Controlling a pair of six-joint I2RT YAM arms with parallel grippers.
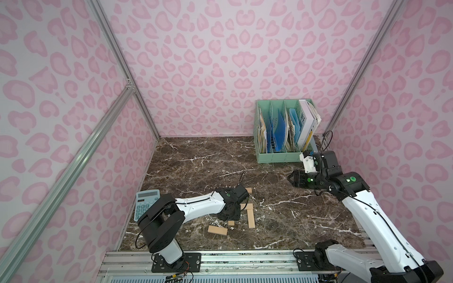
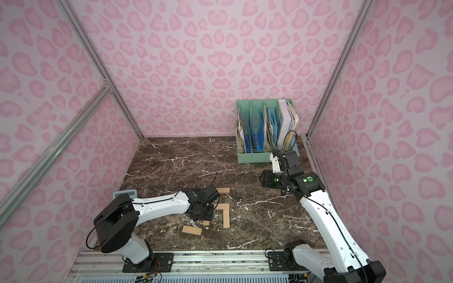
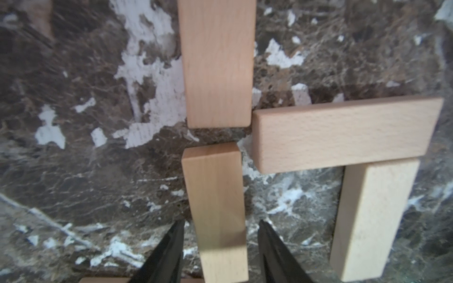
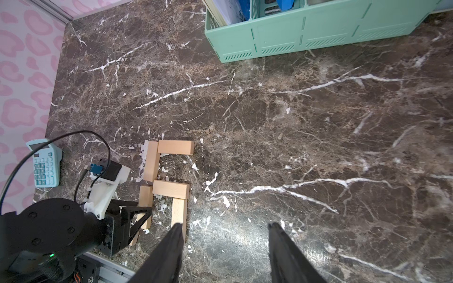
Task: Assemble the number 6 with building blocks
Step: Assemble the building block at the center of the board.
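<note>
Pale wooden building blocks lie on the dark marble. In the right wrist view a top bar [image 4: 175, 147], an upper left plank [image 4: 151, 160], a middle bar [image 4: 170, 189] and a lower right plank [image 4: 178, 213] form part of the number 6. My left gripper [image 3: 221, 221] is open and straddles the lower left plank [image 3: 213, 196], with a gap at each finger. That plank's end sits just short of the upper plank [image 3: 217, 63]. One more plank [image 1: 217, 230] lies tilted, apart, near the front. My right gripper [image 4: 225, 224] hovers open and holds nothing, at the back right [image 1: 293, 178].
A grey-blue calculator [image 1: 147, 203] lies by the left wall behind the left arm. A mint-green file organizer [image 1: 282, 152] with papers stands at the back right, close to the right wrist. Pink patterned walls enclose three sides; a metal rail [image 1: 245, 259] runs along the front.
</note>
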